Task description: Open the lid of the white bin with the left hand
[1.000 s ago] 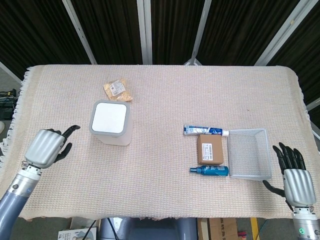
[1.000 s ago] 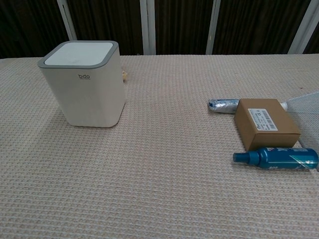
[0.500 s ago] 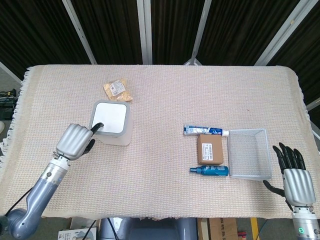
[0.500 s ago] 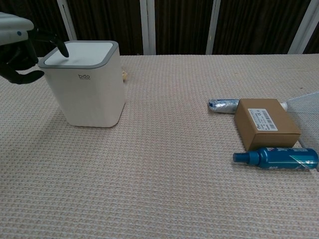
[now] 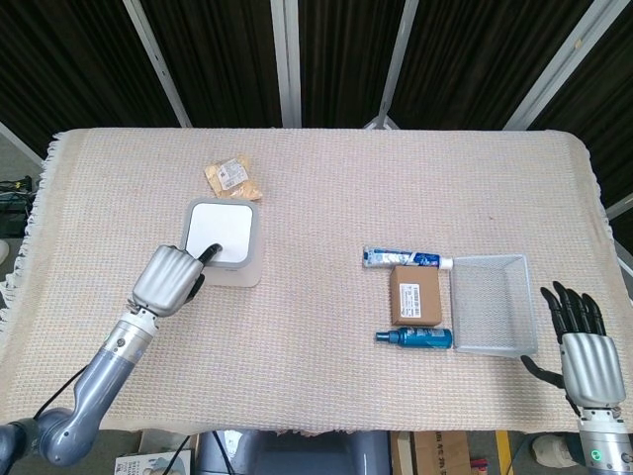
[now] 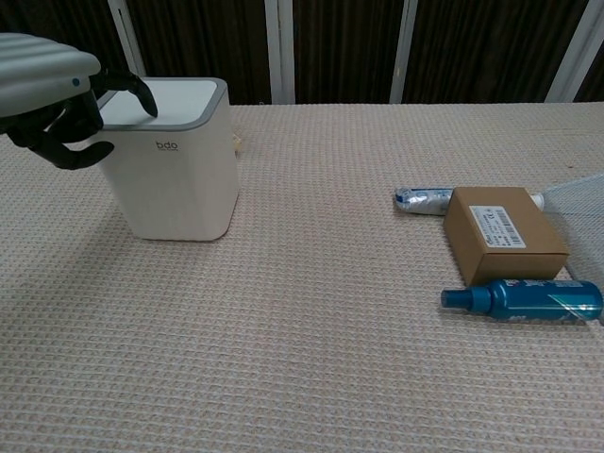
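The white bin (image 5: 235, 265) (image 6: 175, 179) with its grey-rimmed lid (image 5: 226, 226) (image 6: 184, 94) stands upright on the left part of the table, lid down. My left hand (image 5: 170, 278) (image 6: 52, 109) is at the bin's near-left corner, fingers curled in, one fingertip (image 5: 211, 251) (image 6: 143, 95) stretched out and resting on the lid's near edge. It grips nothing. My right hand (image 5: 585, 348) hovers at the table's near right corner with fingers spread and empty; the chest view does not show it.
A snack packet (image 5: 231, 177) lies behind the bin. To the right lie a toothpaste tube (image 5: 406, 259) (image 6: 423, 199), a brown box (image 5: 417, 295) (image 6: 503, 233) and a blue bottle (image 5: 415, 337) (image 6: 528, 300), beside a wire basket (image 5: 492, 259).
My left hand has travelled right from the table's left edge to the bin and put a fingertip on the lid. The bin has shifted slightly right. The right hand stayed put.
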{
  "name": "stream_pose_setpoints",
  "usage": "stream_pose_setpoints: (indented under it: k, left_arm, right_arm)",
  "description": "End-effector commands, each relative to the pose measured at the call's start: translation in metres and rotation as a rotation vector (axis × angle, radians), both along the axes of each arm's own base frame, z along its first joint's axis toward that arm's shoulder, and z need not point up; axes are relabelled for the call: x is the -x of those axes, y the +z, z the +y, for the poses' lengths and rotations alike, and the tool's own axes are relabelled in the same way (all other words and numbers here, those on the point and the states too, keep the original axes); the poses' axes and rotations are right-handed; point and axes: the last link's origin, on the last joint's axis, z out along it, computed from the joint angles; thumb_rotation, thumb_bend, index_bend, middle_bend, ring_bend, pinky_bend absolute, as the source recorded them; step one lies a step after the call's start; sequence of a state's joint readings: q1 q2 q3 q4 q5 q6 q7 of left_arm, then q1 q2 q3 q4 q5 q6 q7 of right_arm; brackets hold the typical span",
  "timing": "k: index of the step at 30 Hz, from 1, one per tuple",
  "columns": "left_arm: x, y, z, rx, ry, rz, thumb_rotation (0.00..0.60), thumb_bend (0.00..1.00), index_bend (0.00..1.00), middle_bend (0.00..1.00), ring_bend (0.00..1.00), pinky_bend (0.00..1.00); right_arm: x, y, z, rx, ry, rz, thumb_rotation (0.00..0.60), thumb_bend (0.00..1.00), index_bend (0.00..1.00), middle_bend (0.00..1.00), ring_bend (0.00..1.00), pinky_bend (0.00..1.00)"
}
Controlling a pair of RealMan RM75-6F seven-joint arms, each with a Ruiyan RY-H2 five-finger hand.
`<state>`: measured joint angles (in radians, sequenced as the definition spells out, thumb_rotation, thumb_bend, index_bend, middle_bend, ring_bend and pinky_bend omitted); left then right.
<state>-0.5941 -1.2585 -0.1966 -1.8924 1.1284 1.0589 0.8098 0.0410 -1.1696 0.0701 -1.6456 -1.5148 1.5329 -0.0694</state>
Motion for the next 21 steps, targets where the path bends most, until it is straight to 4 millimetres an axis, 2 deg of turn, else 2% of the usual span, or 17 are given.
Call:
stream_pose_setpoints:
  k: [1,7,9,11,14,16,21]
  left_arm:
    - [0.003,0.003,-0.002,-0.001,0.010,0.006,0.600,0.64,0.35,0.88,0.72,0.69]
    - [0.003,0.011,0.000,-0.026,0.004,-0.003,0.600,0.63,0.36,0.89,0.73,0.70]
    - [-0.008,0.019,0.002,-0.093,-0.042,-0.065,0.600,0.58,0.35,0.87,0.73,0.71]
    - [-0.019,0.028,-0.001,-0.164,-0.102,-0.153,0.600,0.52,0.33,0.80,0.68,0.71]
    - [-0.027,0.040,-0.014,-0.204,-0.157,-0.260,0.600,0.42,0.31,0.64,0.56,0.66]
    - [-0.026,0.049,-0.028,-0.213,-0.166,-0.291,0.600,0.35,0.28,0.54,0.45,0.58]
    - [-0.003,0.073,-0.068,-0.252,-0.087,-0.233,0.600,0.22,0.26,0.39,0.27,0.37]
  right_arm:
    - [0.000,-0.001,0.000,-0.002,0.000,0.000,0.600,0.14,0.09,0.00,0.04,0.03]
    - [-0.001,-0.002,0.000,-0.005,-0.001,0.002,0.600,0.14,0.09,0.00,0.04,0.03]
    - [0.000,-0.002,0.001,-0.006,-0.003,0.004,0.600,0.14,0.09,0.00,0.04,0.03]
    - [0.000,-0.002,0.001,-0.007,-0.006,0.005,0.600,0.14,0.09,0.00,0.04,0.03]
    - [0.000,-0.002,0.000,-0.006,-0.009,0.006,0.600,0.14,0.09,0.00,0.04,0.03]
    - [0.000,-0.002,0.000,-0.008,-0.012,0.006,0.600,0.14,0.09,0.00,0.04,0.03]
    - [0.000,-0.004,0.000,-0.018,-0.013,0.009,0.600,0.14,0.09,0.00,0.04,0.03]
